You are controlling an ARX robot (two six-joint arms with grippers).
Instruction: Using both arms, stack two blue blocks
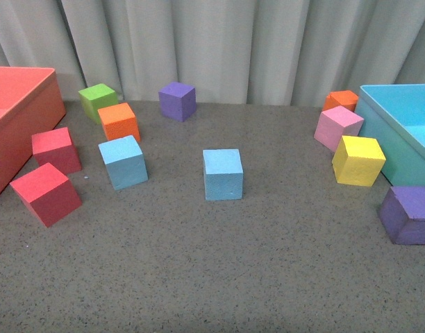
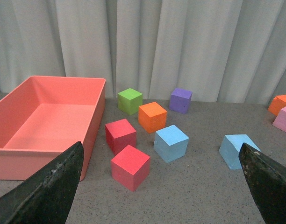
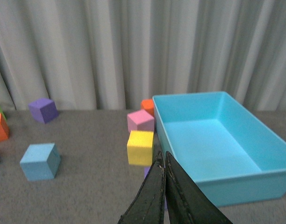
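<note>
Two light blue blocks rest apart on the grey table: one (image 1: pixel 123 161) left of centre, the other (image 1: pixel 223 173) in the middle. Neither arm shows in the front view. In the left wrist view my left gripper (image 2: pixel 160 149) is open, nothing between its black fingers (image 2: pixel 45 186), and both blue blocks (image 2: pixel 171 143) (image 2: pixel 237 150) lie ahead of it. In the right wrist view my right gripper (image 3: pixel 161 155) is shut on nothing, next to the turquoise bin (image 3: pixel 236 186). The middle blue block (image 3: pixel 39 161) lies far to its side.
A red bin (image 1: pixel 18 104) stands at the left, a turquoise bin (image 1: pixel 407 132) at the right. Two red cubes (image 1: pixel 46 193), an orange (image 1: pixel 119 121), a green (image 1: pixel 98 99) and a purple cube (image 1: pixel 178 100) crowd the left; pink (image 1: pixel 337 127), yellow (image 1: pixel 357 160) and purple cubes (image 1: pixel 407 215) sit right. A curtain hangs behind.
</note>
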